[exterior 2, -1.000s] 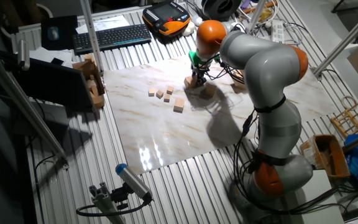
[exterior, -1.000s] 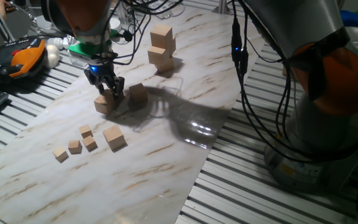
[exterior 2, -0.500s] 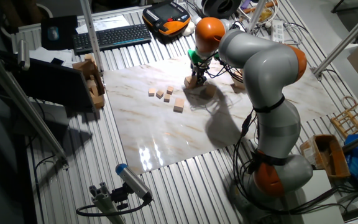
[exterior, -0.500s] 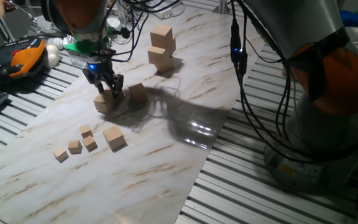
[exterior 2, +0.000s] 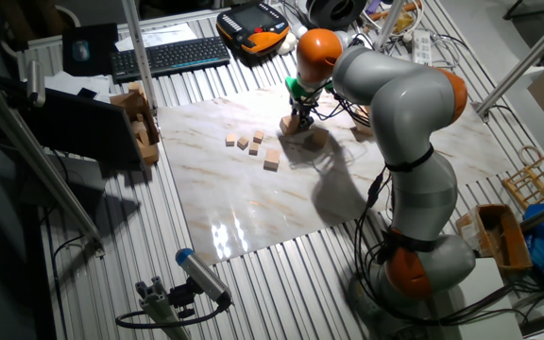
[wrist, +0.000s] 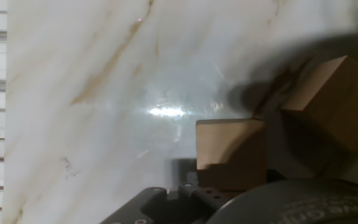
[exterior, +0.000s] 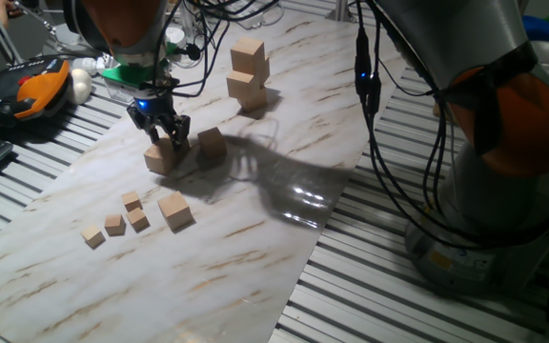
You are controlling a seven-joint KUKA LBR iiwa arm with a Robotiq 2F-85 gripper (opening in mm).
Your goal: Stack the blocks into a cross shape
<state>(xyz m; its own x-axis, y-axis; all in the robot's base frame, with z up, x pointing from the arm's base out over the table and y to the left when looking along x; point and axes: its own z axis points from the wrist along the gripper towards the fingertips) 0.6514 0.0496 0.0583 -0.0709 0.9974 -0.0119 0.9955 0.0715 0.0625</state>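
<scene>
My gripper [exterior: 167, 136] stands low over a tan wooden block [exterior: 160, 157] on the marble board, with its fingers on either side of the block's top. I cannot tell whether they press on it. It shows in the other fixed view too [exterior 2: 298, 119]. A second block [exterior: 211, 143] lies just to its right. A third block [exterior: 174, 211] lies nearer the front. A short stack of blocks [exterior: 248, 71] stands at the back. In the hand view the near block [wrist: 232, 152] sits just ahead of the hand and the second block [wrist: 334, 112] lies to the right.
Several tiny wooden cubes [exterior: 127, 217] lie at the front left of the marble board [exterior: 255, 238]. An orange teach pendant [exterior: 27, 86] and a keyboard [exterior 2: 168, 57] lie on the slatted table beyond the board. The arm's base [exterior 2: 423, 264] stands beside the board.
The gripper shifted very slightly up, then settled again. The blocks have not moved.
</scene>
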